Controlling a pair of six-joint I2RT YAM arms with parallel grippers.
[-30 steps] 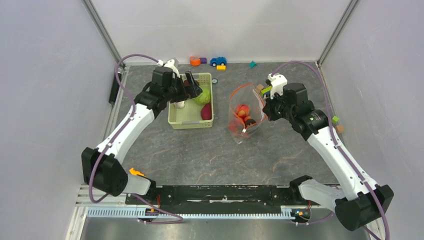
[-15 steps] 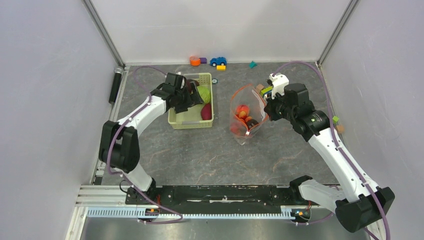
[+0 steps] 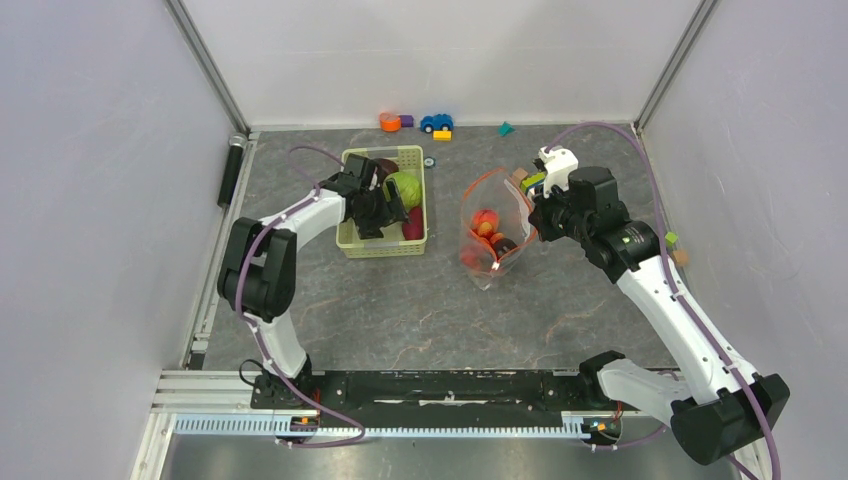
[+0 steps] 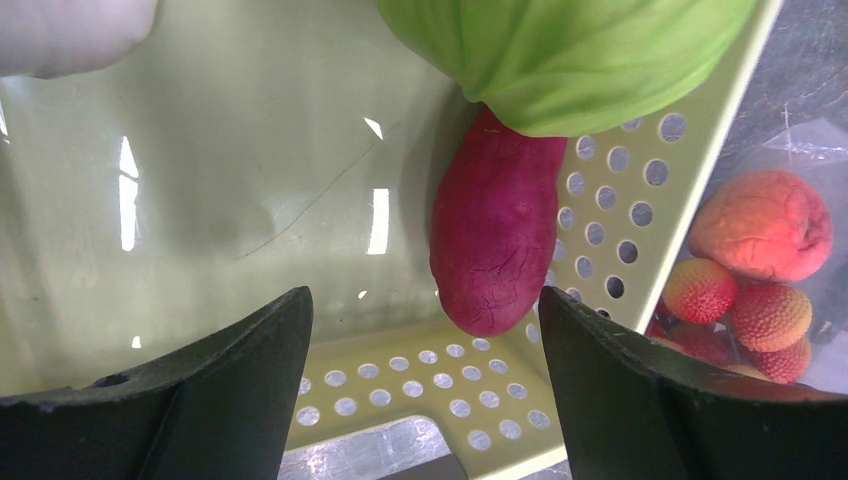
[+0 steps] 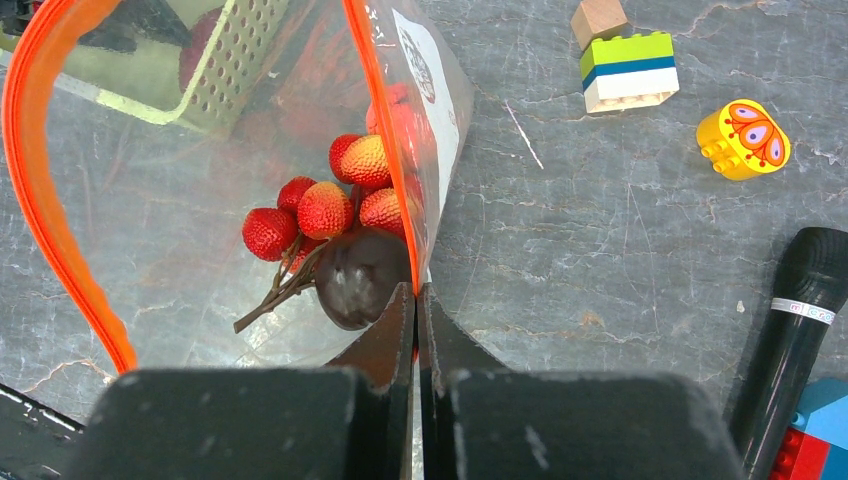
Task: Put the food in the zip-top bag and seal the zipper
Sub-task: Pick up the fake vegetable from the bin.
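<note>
I hold my right tool (image 5: 415, 300) clamped on the rim of the clear zip-top plastic bag (image 5: 200, 150) to prop its mouth open on the counter (image 3: 400, 300), while my left tool (image 4: 422, 340), spread wide inside the pale green slotted plastic basket (image 4: 200, 200), lines up on the dark purple toy piece (image 4: 497, 240), which I judge is next for bagging.

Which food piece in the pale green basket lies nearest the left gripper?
The long dark purple piece; the round green cabbage lies beyond it, farther from the left gripper.

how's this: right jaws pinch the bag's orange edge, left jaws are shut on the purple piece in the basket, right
The left jaws are open, not shut: the left wrist view shows the purple piece lying ungripped between them. The right jaws do pinch the bag.
</note>
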